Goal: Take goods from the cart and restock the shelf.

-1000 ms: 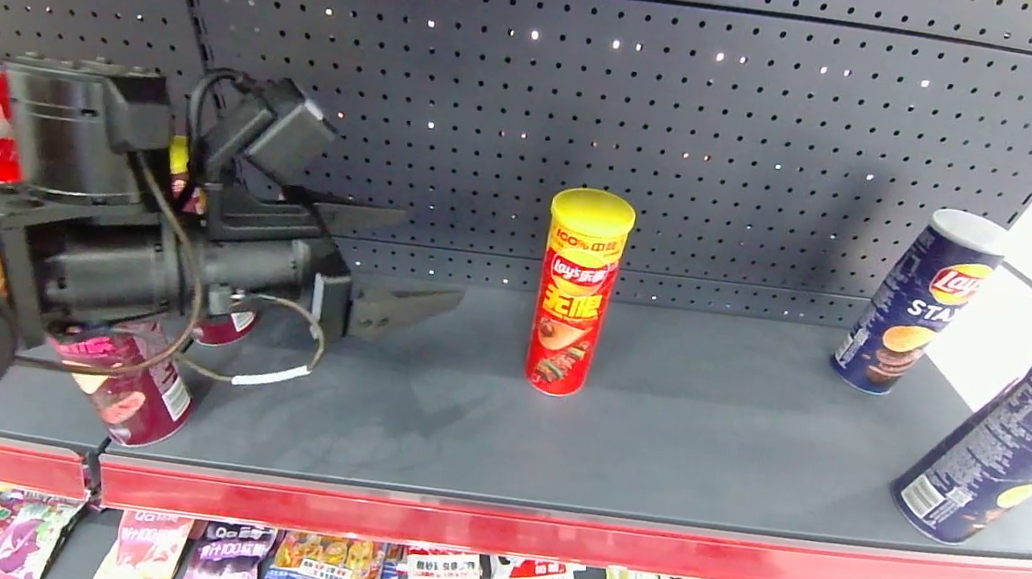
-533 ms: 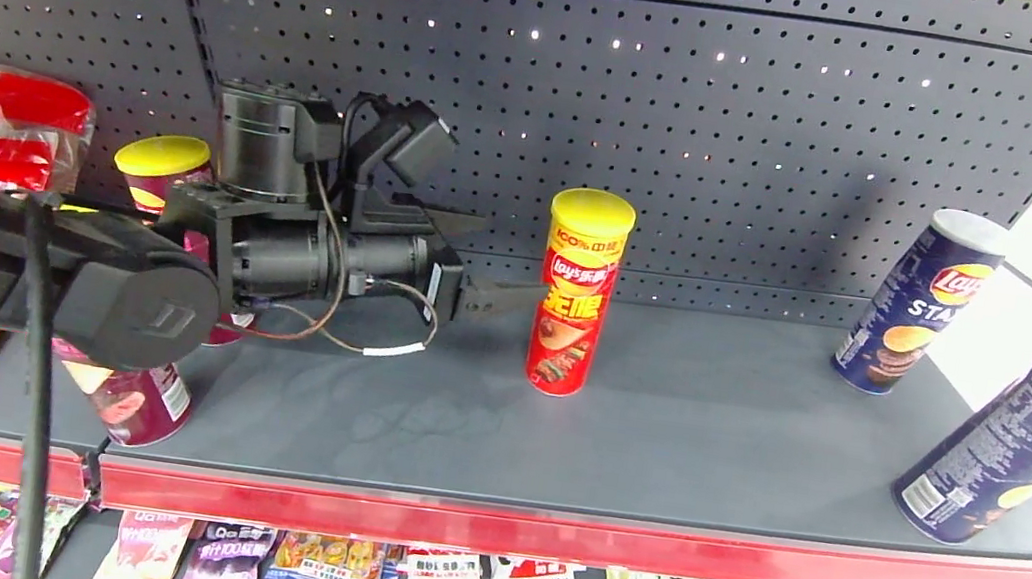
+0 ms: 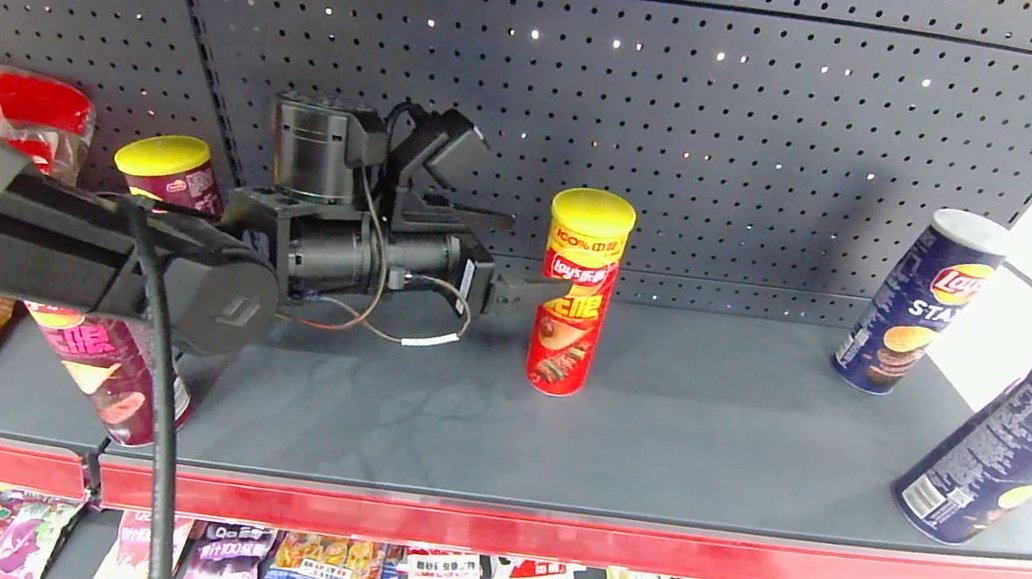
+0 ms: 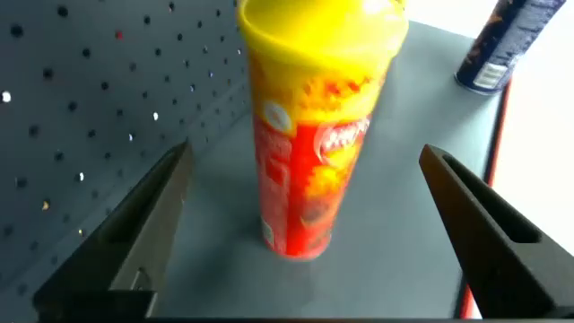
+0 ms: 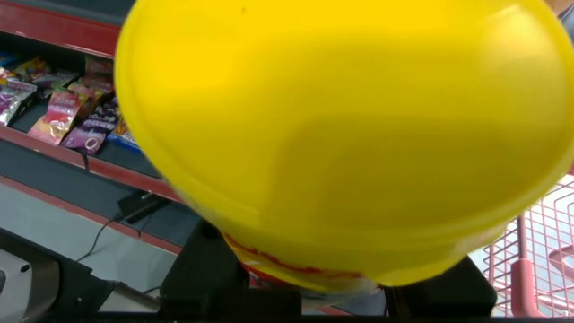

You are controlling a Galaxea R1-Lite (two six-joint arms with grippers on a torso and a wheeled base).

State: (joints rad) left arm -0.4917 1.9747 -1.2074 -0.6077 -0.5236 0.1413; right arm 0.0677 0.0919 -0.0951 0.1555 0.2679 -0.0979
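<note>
The left arm [image 3: 79,238] lies stretched out level from the left, low over the dark grey metal shelf [image 3: 658,431]. Its wrist is turned so that the left gripper [image 3: 541,258] points sideways along the shelf. It points at the red cylindrical chip can with a yellow plastic lid [image 3: 580,288]. That can stands upright near the middle of the shelf, close to the perforated dark back panel [image 3: 650,127]. The jaws are spread wide, one on the near side of the can and one on the panel side. The left wrist view shows a gap between the can and each jaw, so nothing is gripped there. Behind the arm stands a maroon can with a yellow lid [image 3: 167,170], another maroon can [image 3: 111,369] stands nearer the shelf's red front edge, and red snack bags [image 3: 6,107] sit at the far left. Two dark blue chip cans [image 3: 918,306] stand well apart from the red one, toward the right end. The right gripper [image 5: 314,298] holds a second red can under a broad yellow lid [image 5: 350,135]. Its jaws pinch the body, though the lid hides most of them. Beyond it are flat snack packets [image 5: 72,117] on a lower shelf and a red wire cart [image 5: 529,260].
</note>
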